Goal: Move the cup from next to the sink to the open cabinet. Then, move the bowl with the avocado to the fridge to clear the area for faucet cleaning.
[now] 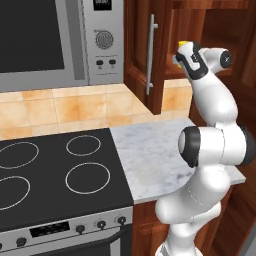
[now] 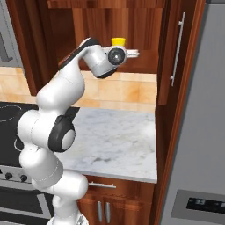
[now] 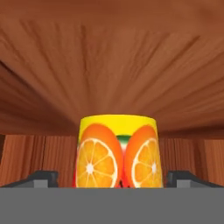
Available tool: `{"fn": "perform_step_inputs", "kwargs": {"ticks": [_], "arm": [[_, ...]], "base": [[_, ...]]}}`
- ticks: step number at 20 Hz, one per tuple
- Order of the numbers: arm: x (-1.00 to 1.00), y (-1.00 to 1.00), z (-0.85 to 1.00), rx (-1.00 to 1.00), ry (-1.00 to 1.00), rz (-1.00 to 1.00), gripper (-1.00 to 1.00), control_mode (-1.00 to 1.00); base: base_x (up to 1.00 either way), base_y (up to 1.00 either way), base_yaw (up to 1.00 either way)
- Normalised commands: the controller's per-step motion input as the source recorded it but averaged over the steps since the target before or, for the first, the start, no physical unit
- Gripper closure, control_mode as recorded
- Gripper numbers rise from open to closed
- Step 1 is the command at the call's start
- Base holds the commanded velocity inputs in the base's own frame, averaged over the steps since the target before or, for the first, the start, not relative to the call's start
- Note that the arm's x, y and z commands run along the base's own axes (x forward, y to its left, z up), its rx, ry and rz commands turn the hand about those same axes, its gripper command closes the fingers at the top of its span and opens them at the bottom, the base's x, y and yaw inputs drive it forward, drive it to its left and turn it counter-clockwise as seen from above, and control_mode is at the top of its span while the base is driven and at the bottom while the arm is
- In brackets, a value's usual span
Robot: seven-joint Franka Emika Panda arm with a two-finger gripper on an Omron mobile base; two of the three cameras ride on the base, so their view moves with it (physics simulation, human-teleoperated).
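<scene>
A: From the left base camera, where does the arm stand?

B: It rises past the marble counter (image 1: 150, 155), bends at a dark elbow, and reaches up into the open cabinet (image 1: 145, 55). The hand sits at shelf height, and a sliver of the yellow cup (image 1: 182, 45) peeks out just beyond it. The cooktop (image 1: 55, 170) lies well to the side, out of the way.

A: And from the right base camera?

B: The forearm climbs steeply, the wrist pointing into the cabinet. The cup (image 2: 117, 41) stands upright on the shelf (image 2: 145, 59), its rim showing above the wrist. The fridge (image 2: 197, 132) is the grey wall at the side.

A: The hand camera?

B: The cup (image 3: 118, 151) fills the middle, orange slices printed on its side, wood behind and above. The gripper (image 3: 117, 177) has its two dark tips spread wide, one on each side of the cup with a gap at both walls, so nothing is pinched.

A: So the step in hand is letting go?

B: I judge so. To do it well, draw the hand straight back along its own line, level, without twisting, so neither tip clips the cup and topples it. Clear the shelf edge and the cabinet door before swinging down; the bowl step is still to do.
</scene>
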Motion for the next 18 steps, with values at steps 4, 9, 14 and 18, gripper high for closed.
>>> {"fn": "perform_step_inputs", "kwargs": {"ticks": [4,9,14,18], "arm": [[-0.36,-0.03,0.19,0.13,0.00,-0.02,-1.00,-1.00],[-1.00,-0.24,0.50,0.21,0.00,-0.09,-1.00,-1.00],[-1.00,-0.35,0.55,0.23,0.00,-0.10,-1.00,-1.00],[-1.00,-0.15,0.61,0.18,0.01,-0.10,-1.00,-1.00]], "base": [[0.00,0.00,0.00],[0.00,0.00,0.00],[0.00,0.00,0.00],[0.00,0.00,0.00]]}}
